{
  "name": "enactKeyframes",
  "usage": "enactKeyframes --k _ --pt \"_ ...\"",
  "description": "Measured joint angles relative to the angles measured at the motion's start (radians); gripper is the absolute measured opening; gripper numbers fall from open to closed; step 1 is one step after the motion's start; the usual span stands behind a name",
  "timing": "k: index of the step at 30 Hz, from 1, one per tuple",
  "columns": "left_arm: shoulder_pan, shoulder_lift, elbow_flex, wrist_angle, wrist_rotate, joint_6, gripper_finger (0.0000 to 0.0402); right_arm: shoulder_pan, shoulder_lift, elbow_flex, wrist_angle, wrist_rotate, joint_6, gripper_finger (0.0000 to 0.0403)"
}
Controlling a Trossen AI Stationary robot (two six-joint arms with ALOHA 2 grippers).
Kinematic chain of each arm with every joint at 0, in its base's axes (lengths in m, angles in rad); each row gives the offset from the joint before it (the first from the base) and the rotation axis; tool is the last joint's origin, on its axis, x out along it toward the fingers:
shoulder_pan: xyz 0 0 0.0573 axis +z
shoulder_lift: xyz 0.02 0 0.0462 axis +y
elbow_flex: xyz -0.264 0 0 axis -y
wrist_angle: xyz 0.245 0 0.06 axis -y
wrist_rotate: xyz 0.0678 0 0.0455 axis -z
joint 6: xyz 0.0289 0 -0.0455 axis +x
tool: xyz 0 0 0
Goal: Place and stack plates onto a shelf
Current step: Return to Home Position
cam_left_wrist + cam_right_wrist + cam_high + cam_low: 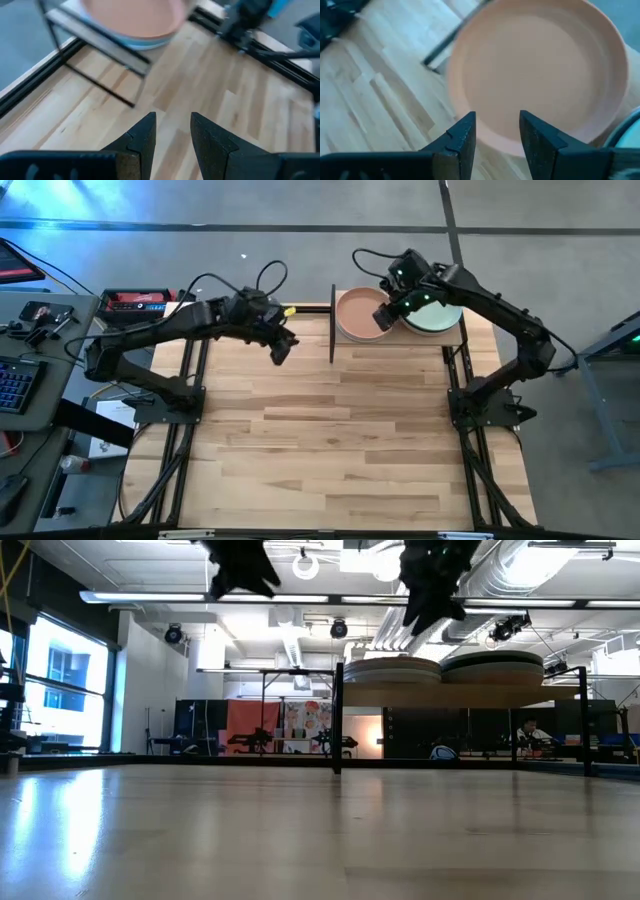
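Note:
The shelf (462,330) stands at the table's far edge, right of the middle, on thin black posts. Two stacks of plates rest on its board. The left stack is topped by a peach plate (358,315) (540,65), the right one by a mint green plate (437,317). In the low view both stacks (392,670) (495,665) sit side by side on the board. My right gripper (383,320) (497,130) hovers open above the peach plate's right rim, with nothing between its fingers. My left gripper (281,355) (173,130) hangs open over bare table left of the shelf.
Bare plank tabletop (330,440) stretches from the shelf to the near edge. A black shelf post (332,325) stands between my left gripper and the plates. A desk with a keyboard (15,385) and tools lies beyond the table's left edge.

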Motion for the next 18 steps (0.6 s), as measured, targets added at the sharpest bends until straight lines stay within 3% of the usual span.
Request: enactKeyframes --k 13,18 --pt "-0.309 -0.099 0.0 0.001 -0.016 0.049 0.011 0.277 -0.089 0.0 0.054 -0.011 0.001 0.0129" --pt "-0.366 -0.149 0.0 -0.002 -0.034 0.065 0.011 0.365 -0.103 0.0 0.057 -0.075 0.153 0.0129"
